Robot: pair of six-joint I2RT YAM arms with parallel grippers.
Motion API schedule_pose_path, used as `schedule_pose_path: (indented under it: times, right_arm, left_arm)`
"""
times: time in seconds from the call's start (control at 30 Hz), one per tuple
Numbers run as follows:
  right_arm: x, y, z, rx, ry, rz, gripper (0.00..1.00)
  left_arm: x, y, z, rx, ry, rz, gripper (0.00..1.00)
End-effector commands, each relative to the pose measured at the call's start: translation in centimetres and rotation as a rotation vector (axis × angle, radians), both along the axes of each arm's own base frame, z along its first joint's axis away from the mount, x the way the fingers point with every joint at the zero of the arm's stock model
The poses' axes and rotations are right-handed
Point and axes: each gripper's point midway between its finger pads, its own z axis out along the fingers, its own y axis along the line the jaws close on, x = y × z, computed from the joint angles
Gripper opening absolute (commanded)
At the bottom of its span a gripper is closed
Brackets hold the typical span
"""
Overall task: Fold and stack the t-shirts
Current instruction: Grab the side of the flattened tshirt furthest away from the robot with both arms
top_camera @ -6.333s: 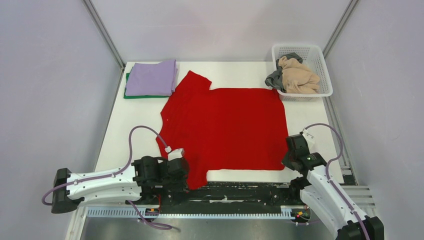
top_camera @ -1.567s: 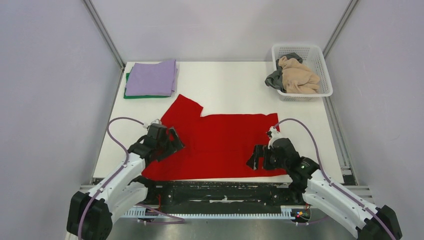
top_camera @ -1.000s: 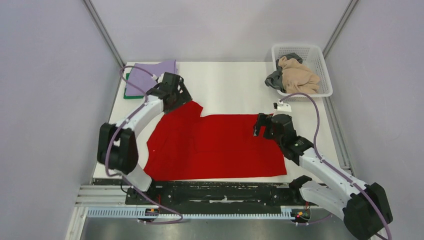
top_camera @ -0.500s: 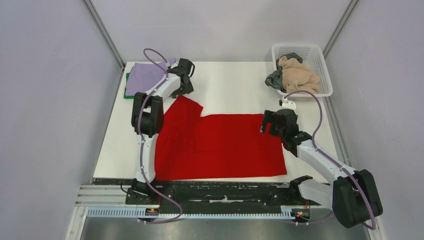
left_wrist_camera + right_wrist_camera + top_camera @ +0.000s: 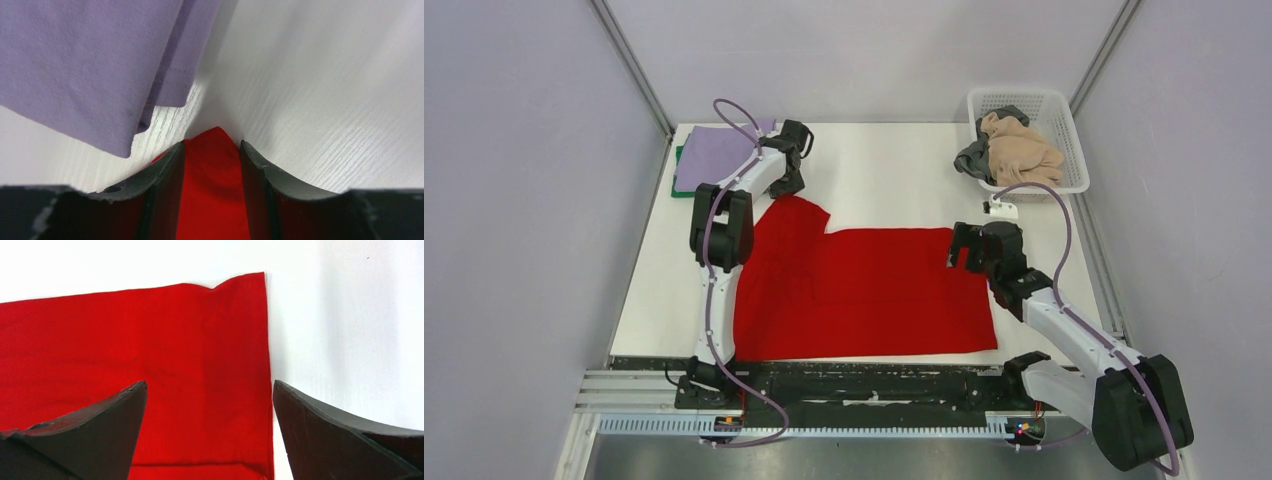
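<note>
The red t-shirt (image 5: 864, 290) lies partly folded on the white table, one sleeve pointing to the far left. My left gripper (image 5: 789, 187) is down at that sleeve's tip. In the left wrist view the jaws are partly closed, and the red corner (image 5: 212, 190) fills the gap of the left gripper (image 5: 212, 145). My right gripper (image 5: 961, 252) hovers open over the shirt's far right corner (image 5: 150, 340), with the right gripper (image 5: 210, 385) straddling the cloth's edge. The folded lilac t-shirt (image 5: 714, 155) (image 5: 85, 60) rests on the folded green t-shirt (image 5: 682, 190) at the far left.
A white lattice basket (image 5: 1076, 150) stands at the far right corner, holding beige cloth (image 5: 1022, 155) and grey cloth (image 5: 974, 158). The lilac stack lies just left of my left gripper. The table's near edge runs along the arms' rail.
My left arm reached out to the far sleeve tip, and its jaws have opened and are now closing on the red corner. The right gripper shifted slightly toward the far right corner and opened.
</note>
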Motion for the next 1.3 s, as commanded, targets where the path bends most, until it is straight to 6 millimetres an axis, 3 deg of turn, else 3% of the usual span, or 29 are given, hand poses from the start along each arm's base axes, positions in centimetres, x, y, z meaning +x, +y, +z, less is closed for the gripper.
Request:
schedule_pose_path:
  times: [0.0, 0.1, 0.17, 0.23, 0.5, 0.7, 0.93, 1.03, 1.1, 1.27]
  right_arm:
    - [0.3, -1.4, 1.3, -0.036, -0.054, -0.05, 0.98]
    - [0.1, -2.1, 1.1, -0.052, -0.04, -0.084, 0.98]
    - [-0.1, -2.6, 0.8, -0.058, -0.019, -0.115, 0.98]
    - [0.0, -2.8, 0.4, -0.052, 0.004, -0.136, 0.98]
    - [2.3, -3.9, -0.3, -0.064, 0.056, -0.244, 0.98]
    - [6.7, -4.6, -1.5, -0.12, 0.085, -0.329, 0.98]
    - [11.3, -4.2, -3.7, -0.128, 0.11, -0.367, 0.89]
    - [11.7, -3.9, -5.0, -0.132, 0.143, -0.358, 0.84]
    - [11.3, -4.0, -5.8, -0.133, 0.162, -0.364, 0.84]
    - [9.9, -3.9, -6.9, -0.119, 0.184, -0.346, 0.72]
  left_arm:
    - [-1.3, 0.1, -0.3, -0.02, 0.042, 0.044, 0.48]
    - [-2.2, 0.1, -0.3, -0.035, 0.052, 0.055, 0.39]
    - [-2.5, -0.1, -0.4, -0.048, 0.048, 0.05, 0.24]
    - [-2.5, -0.2, -0.2, -0.055, 0.048, 0.036, 0.03]
    - [-3.3, -0.5, 3.3, -0.087, -0.028, -0.027, 0.02]
    - [-5.3, -1.8, 4.9, -0.18, -0.089, -0.083, 0.02]
    - [-7.5, -2.2, 6.1, -0.2, -0.113, -0.113, 0.02]
    - [-8.1, -2.3, 6.8, -0.198, -0.127, -0.124, 0.02]
    - [-8.5, -2.4, 7.1, -0.193, -0.131, -0.135, 0.02]
    - [-9.6, -2.4, 7.7, -0.183, -0.141, -0.145, 0.02]
